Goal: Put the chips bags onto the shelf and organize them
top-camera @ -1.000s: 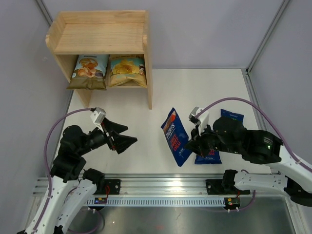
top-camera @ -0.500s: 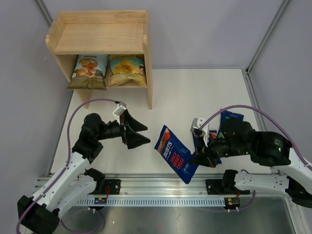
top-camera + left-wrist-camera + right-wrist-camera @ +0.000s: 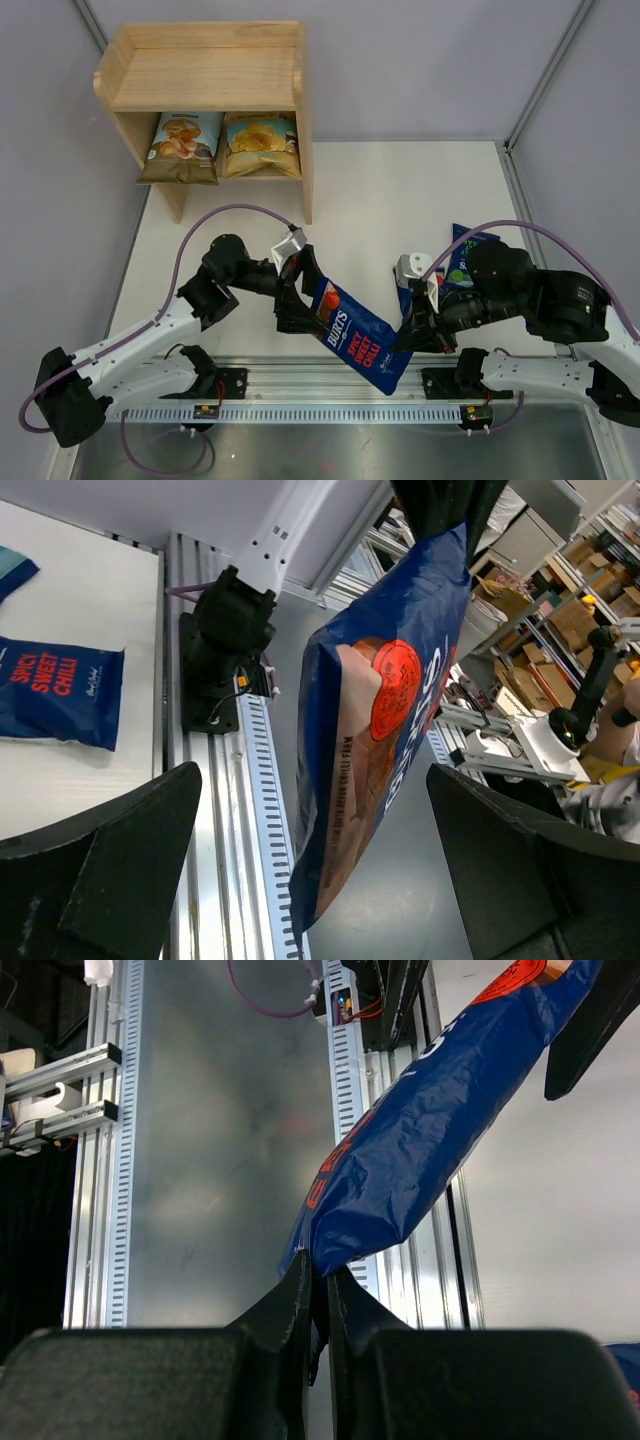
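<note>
Progress: two of five bags are on the shelf, the light-blue bag and the yellow bag, side by side on the lower tier, fronts facing out; no bag is on the top tier. Three are left. One Burts bag is in the air between the arms, over the rail at the near edge of the bench, well apart from the shelf. The right hand is pressed together on the bag's lower corner seam and carries it. The left hand is spread wide with the bag's other end between its fingers; no contact shows in the wrist view. Judged to be a hand-over to the left arm, not yet taken. The second Burts bag lies flat on the bench by the right arm, with the green-lettered bag just beyond it. The held bag is dark blue with a red roundel and red lettering, glossy and crinkled. It is puffed with air and hangs slanted, likely to swing or slip if gripped on the belly rather than a seam.
</note>
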Robot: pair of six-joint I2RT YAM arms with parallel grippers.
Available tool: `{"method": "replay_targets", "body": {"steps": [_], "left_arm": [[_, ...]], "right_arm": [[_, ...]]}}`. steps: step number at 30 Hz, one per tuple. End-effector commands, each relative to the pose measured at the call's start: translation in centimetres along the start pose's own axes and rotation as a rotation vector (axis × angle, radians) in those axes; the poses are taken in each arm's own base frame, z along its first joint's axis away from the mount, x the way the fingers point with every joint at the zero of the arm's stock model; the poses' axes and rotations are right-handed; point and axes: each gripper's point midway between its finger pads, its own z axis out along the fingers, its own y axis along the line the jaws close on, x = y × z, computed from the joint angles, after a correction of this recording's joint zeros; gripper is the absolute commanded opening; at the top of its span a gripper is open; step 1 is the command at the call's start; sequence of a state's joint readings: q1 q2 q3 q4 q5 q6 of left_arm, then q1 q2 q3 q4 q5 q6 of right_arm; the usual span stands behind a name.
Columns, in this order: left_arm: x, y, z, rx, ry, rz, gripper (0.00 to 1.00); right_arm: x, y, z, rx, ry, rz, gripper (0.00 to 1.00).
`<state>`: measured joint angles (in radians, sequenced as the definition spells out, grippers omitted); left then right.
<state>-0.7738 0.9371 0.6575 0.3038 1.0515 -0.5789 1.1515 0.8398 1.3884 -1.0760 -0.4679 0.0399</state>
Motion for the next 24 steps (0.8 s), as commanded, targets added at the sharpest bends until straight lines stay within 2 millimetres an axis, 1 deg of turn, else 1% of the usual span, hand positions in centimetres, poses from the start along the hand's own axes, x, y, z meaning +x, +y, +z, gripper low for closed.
{"method": "replay_targets", "body": {"steps": [1,2,3,4,5,7,8,9,11,13,14,15,17,18,21,23,24], "left_arm": [[-1.8,-2.9,0.6,0.111,-0.029,0.096,0.99],[-1.6,-3.4,0.9,0.129,-0.024,0.084,0.99],[-1.9,-3.6,1.1,0.131,-0.037,0.094,0.99],[-2.0,-3.9,1.3,0.138,-0.038,0.096,0.96],[-1.8,-4.5,1.5,0.158,-0.033,0.103,0.93],[-1.9,-5.1,1.7,0.174,-0.03,0.115,0.83],[-1.8,-5.2,1.8,0.177,-0.028,0.127,0.72],[-1.7,-5.1,1.8,0.165,-0.025,0.118,0.67],[-1.4,-4.9,1.7,0.155,-0.019,0.12,0.58],[-1.2,-4.6,1.7,0.135,-0.018,0.111,0.52],[-1.1,-4.5,1.7,0.128,-0.016,0.109,0.5],[-1.1,-4.4,1.7,0.124,-0.018,0.109,0.43],[-1.2,-4.5,1.6,0.121,-0.023,0.115,0.35],[-1.2,-4.3,1.6,0.113,-0.022,0.11,0.25],[-1.4,-4.4,1.5,0.098,-0.029,0.121,0.17],[-1.6,-4.6,1.4,0.094,-0.034,0.131,0.15],[-1.9,-4.5,1.3,0.08,-0.046,0.136,0.15]], "right_arm": [[-2.0,1.5,-1.0,-0.064,-0.077,-0.077,0.0],[-2.0,1.5,-0.8,-0.068,-0.074,-0.076,0.0],[-1.9,1.5,-0.6,-0.074,-0.068,-0.074,0.0],[-1.9,1.4,-0.5,-0.072,-0.065,-0.071,0.0],[-1.9,1.3,-0.3,-0.075,-0.057,-0.101,0.0],[-2.0,1.1,-0.3,-0.067,-0.056,-0.105,0.0],[-2.1,1.0,-0.3,-0.058,-0.057,-0.109,0.0],[-2.1,1.0,-0.5,-0.054,-0.062,-0.114,0.0],[-2.2,0.7,-0.8,-0.025,-0.075,-0.119,0.0],[-2.5,0.5,-1.2,-0.009,-0.091,-0.127,0.0],[-2.5,0.6,-1.5,-0.004,-0.104,-0.13,0.0],[-2.5,0.3,-1.6,0.015,-0.113,-0.13,0.0],[-2.6,0.2,-1.9,0.033,-0.128,-0.135,0.0],[-2.7,-0.3,-2.0,0.06,-0.135,-0.135,0.0],[-2.9,-0.6,-2.5,0.092,-0.155,-0.137,0.01],[-3.0,-0.9,-2.9,0.122,-0.18,-0.132,0.1],[-3.1,-1.2,-3.0,0.138,-0.186,-0.128,0.25]]}}
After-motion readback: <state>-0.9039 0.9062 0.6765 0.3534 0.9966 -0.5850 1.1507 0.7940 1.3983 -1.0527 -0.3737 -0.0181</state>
